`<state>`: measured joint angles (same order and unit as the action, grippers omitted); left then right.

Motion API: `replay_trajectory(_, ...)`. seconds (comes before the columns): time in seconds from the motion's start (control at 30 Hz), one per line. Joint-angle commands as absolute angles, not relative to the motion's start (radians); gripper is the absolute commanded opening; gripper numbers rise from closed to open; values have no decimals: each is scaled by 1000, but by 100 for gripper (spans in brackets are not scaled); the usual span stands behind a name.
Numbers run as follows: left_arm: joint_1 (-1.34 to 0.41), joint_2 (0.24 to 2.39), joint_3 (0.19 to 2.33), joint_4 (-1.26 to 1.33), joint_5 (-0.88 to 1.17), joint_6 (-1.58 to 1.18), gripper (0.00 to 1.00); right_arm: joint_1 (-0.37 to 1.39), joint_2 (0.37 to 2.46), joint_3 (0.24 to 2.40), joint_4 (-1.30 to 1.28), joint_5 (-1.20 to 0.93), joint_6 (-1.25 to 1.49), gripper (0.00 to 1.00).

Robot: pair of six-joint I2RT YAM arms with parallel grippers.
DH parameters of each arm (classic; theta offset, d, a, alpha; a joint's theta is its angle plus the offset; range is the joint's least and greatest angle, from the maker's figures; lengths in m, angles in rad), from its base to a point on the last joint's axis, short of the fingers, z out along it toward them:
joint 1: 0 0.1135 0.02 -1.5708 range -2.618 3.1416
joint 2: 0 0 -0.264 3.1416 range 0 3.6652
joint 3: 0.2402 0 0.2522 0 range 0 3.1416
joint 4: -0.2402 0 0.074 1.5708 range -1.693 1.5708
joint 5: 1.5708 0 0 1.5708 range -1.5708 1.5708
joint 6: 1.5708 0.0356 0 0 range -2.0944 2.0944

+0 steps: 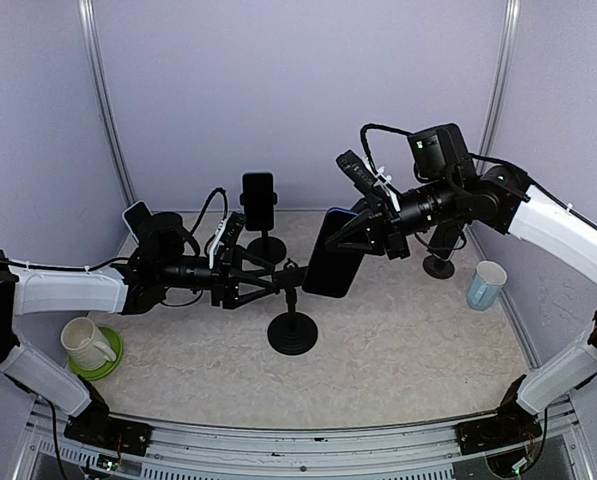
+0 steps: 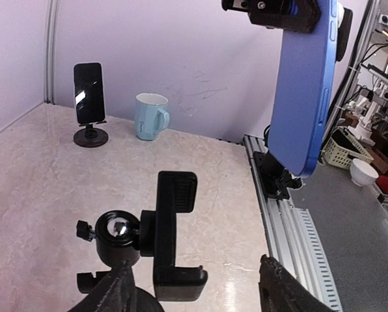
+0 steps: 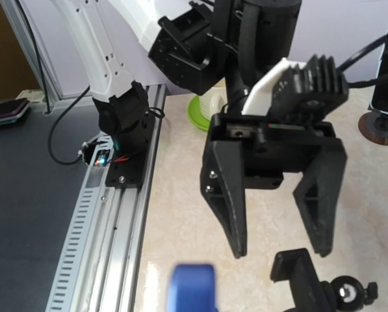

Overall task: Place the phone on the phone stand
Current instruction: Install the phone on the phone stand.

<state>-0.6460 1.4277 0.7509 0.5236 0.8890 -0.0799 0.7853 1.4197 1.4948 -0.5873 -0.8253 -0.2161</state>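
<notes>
A blue phone [image 1: 332, 256] hangs upright in the air over the table's middle, with my right gripper [image 1: 366, 226] shut on its upper end. The left wrist view shows the phone [image 2: 305, 84] high on the right; the right wrist view shows only its blurred blue edge [image 3: 194, 286]. The black phone stand [image 1: 292, 330] stands below and left of the phone. Its empty clamp [image 2: 173, 231] lies on its side beside the ball joint [image 2: 117, 229]. My left gripper [image 1: 276, 276] is open round the stand's head, fingers [image 3: 229, 208] wide apart, gripping nothing.
A white mug on a green saucer [image 1: 88, 345] sits at the near left. A pale blue mug [image 1: 486, 284] and a second stand carrying a dark phone [image 2: 90, 91] are on the right. Another phone on a stand [image 1: 259, 203] is at the back. Metal rail [image 2: 291, 214] lines the front edge.
</notes>
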Motion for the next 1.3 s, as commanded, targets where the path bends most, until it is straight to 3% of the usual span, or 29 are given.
replay_trajectory(0.0,-652,1426,765,460,797,-53,69,800,1440,1528,-606,-837,-242,0)
replay_trajectory(0.1,-659,1430,766,448,753,-52,74,805,1458,1559,-636,-841,-267,0)
replay_trajectory(0.37,-682,1449,769,454,749,-49,74,810,1519,1641,-700,-855,-330,0)
replay_trajectory(1.17,-687,1464,797,452,817,4,41,811,1525,1649,-733,-839,-361,0)
replay_trajectory(1.27,-687,1459,798,446,816,11,42,811,1530,1652,-737,-839,-365,0)
